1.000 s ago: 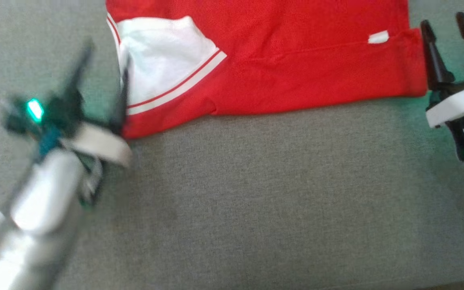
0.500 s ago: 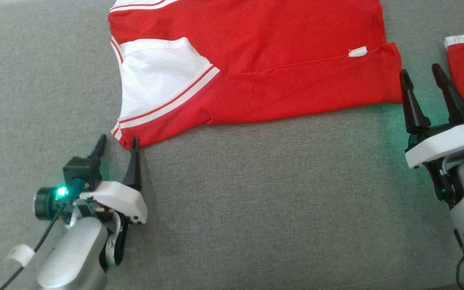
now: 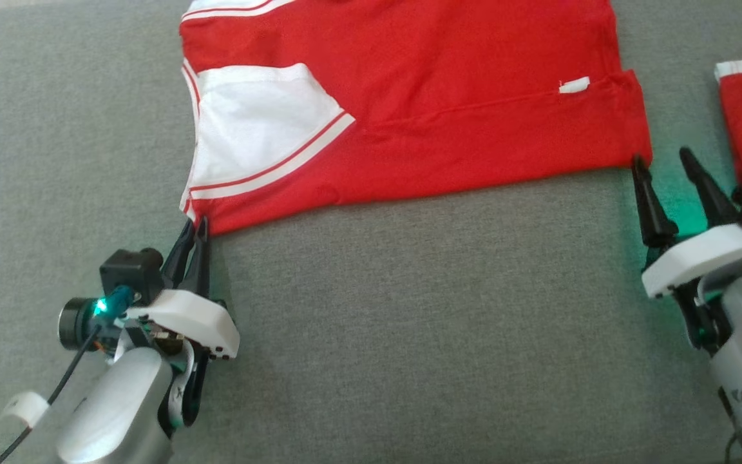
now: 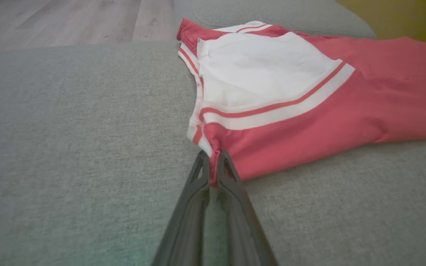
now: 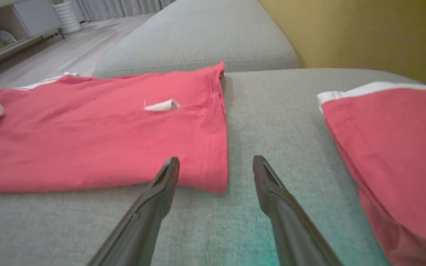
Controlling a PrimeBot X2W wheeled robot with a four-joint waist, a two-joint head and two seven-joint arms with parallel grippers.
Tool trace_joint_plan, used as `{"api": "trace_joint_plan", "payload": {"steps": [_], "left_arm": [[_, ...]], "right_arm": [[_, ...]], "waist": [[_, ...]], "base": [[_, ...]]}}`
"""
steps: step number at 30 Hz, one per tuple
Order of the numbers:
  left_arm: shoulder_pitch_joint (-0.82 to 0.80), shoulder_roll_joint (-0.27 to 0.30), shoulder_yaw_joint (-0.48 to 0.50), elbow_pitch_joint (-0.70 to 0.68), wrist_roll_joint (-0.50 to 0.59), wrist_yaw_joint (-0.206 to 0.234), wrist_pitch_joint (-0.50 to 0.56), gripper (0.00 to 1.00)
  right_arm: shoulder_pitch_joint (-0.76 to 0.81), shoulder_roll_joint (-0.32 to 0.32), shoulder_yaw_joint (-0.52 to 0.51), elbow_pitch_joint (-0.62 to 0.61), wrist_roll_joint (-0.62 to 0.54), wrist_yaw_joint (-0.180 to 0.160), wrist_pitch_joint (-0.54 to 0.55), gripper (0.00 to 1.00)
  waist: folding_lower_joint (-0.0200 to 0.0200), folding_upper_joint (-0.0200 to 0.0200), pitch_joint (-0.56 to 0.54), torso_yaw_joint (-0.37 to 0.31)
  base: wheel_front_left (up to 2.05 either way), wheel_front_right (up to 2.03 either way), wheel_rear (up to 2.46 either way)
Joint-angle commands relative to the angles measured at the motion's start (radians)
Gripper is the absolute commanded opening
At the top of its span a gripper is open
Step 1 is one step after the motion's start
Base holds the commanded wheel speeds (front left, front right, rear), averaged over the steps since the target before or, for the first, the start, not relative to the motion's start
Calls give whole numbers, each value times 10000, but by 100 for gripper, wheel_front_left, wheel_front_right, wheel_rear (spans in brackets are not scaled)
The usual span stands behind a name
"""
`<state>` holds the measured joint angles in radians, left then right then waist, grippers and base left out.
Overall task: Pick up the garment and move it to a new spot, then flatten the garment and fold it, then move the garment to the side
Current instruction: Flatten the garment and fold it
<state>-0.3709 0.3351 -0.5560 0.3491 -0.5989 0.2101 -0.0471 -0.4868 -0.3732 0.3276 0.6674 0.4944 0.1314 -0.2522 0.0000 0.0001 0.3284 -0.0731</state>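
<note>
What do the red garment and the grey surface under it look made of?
Red garment: thin matte knit, likely cotton or polyester jersey; lies limp with soft creases. Grey surface: coarse woven upholstery, matte; flecked weave, stitched cushion edge.

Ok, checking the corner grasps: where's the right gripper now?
Lower right of the head view: the right gripper, open, over the grey cushion at the red garment's near right corner.
</note>
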Motion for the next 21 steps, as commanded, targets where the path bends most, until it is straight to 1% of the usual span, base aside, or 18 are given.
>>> {"api": "trace_joint_plan", "payload": {"steps": [1, 7, 11, 12, 14, 15, 16, 21], "left_arm": [[-86, 343, 409, -293, -63, -7, -138, 0], [0, 446, 422, -557, -31, 40, -297, 0], [20, 532, 405, -711, -17, 55, -311, 0], [15, 537, 393, -727, -14, 55, -309, 0], [9, 548, 374, -753, -17, 47, -305, 0], [5, 555, 369, -763, -19, 45, -307, 0], [1, 561, 366, -770, -19, 46, -317, 0], [102, 598, 373, -814, -12, 35, -549, 0]], "right_arm": [[2, -122, 149, -100, 73, -7, -88, 100], [-443, -47, 261, 859, 416, -7, -68, 100], [-858, 21, 576, 1428, 878, -7, 157, 100], [-923, 35, 675, 1538, 976, -7, 246, 97], [-1013, 54, 907, 1670, 1231, -7, 423, 41], [-1049, 37, 1023, 1720, 1349, -7, 497, 9], [-1075, 15, 1139, 1757, 1467, -7, 559, 0], [-1059, -200, 1607, 1791, 1948, -7, 514, 0]], "waist": [[0, -1, -8, 35], [0, -1, 42, 179], [0, -1, 115, 248], [0, -1, 122, 263], [0, -1, 126, 290], [0, -1, 125, 301], [0, -1, 119, 309], [0, -1, -38, 296]], "base": [[0, 0, 0], [0, 0, 0], [0, 0, 0], [0, 0, 0], [0, 0, 0], [0, 0, 0], [0, 0, 0], [0, 0, 0]]}}
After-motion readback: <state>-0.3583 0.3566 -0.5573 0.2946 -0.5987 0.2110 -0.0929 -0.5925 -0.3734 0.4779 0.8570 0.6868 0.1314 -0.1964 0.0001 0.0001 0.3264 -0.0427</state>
